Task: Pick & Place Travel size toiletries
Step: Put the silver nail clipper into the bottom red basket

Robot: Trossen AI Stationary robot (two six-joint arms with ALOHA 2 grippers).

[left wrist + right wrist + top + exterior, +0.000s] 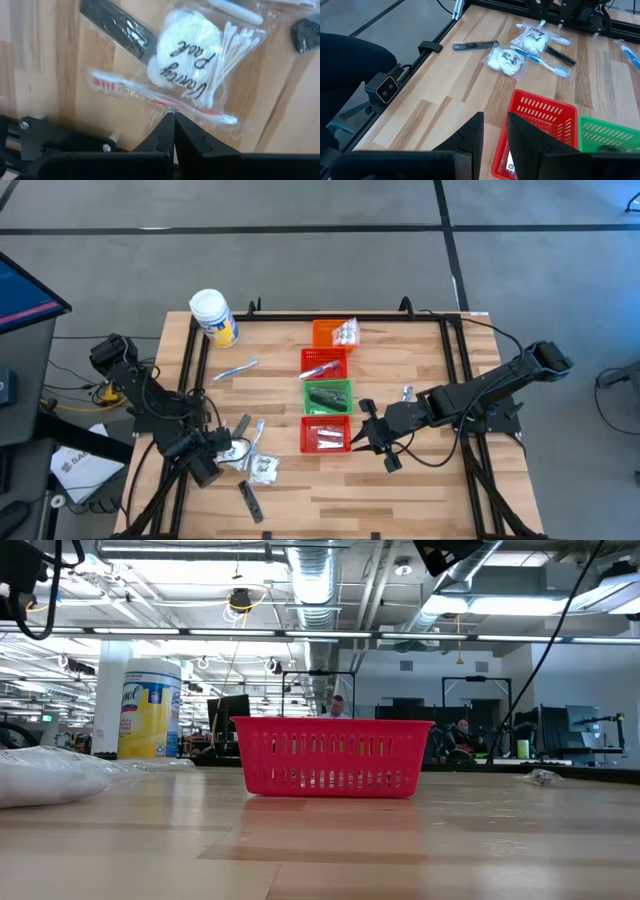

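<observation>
Wooden slats made up the surface [420, 480], with a row of four little mesh baskets down the middle: orange basket [328, 332] at 12 o'clock, then a red one, the green basket [328, 396], and the near red basket [326, 434] at 6.

Most loose toiletries sat off at about 8 o'clock from that row. The left gripper [173, 116] was at that pile, jaws fully shut, tips at the red-and-white toothbrush [150, 95] that lay just beside, maybe under, the clear vanity pack sachet [195, 65]. From the wrist view I honestly couldn't say whether it had pinched the toothbrush's wrapper or simply closed without catching it. A dark flat strip [117, 22] lay at 11 o'clock of the sachet.

The right gripper [495, 127] hovered at the 3 o'clock edge of the near red basket, jaws partly open, nothing in them that I could see. A small packet [408, 393] sat alone near that arm.

My take on doing this step well: once the toothbrush is gripped, lift slowly and straight up first, and check that the toothbrush actually comes along. That plastic looks slippery, and the sachet could drag with it. If it's a clean single-item grab, carry it toward 3 o'clock to the baskets. The right arm should stay clear of that lane.
</observation>
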